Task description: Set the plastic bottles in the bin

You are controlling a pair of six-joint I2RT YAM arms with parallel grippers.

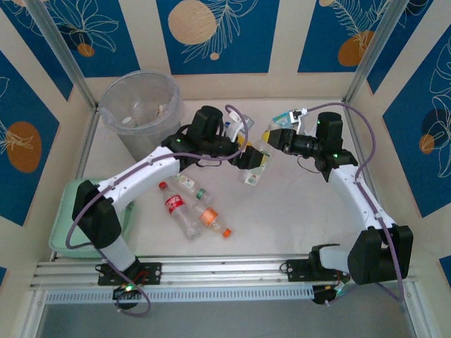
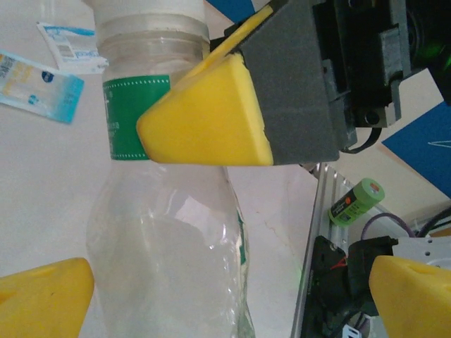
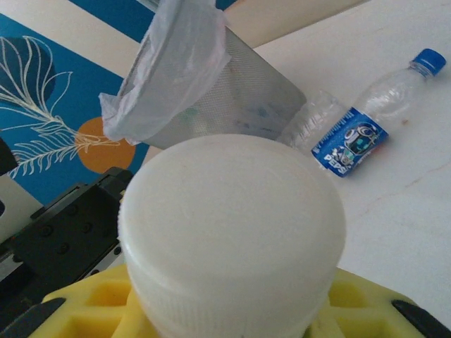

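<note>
A pale desk (image 1: 296,211) is boxed in by blue-and-cream panels, and the bin (image 1: 139,105), a translucent tapering bucket, stands in its far left corner. Right of the bin, the right tool (image 1: 270,137) clamps a clear green-label bottle (image 1: 254,172), while the left tool (image 1: 248,158) gapes around it. Loose bottles (image 1: 176,206) lie on the open desk in front of the bin.

From the left wrist, yellow wedge fingers (image 2: 42,296) stand wide either side of crinkled plastic.

From the right wrist, a smooth white cap (image 3: 232,232) looms, and a blue-label bottle (image 3: 352,134) lies just beside the bin.
</note>
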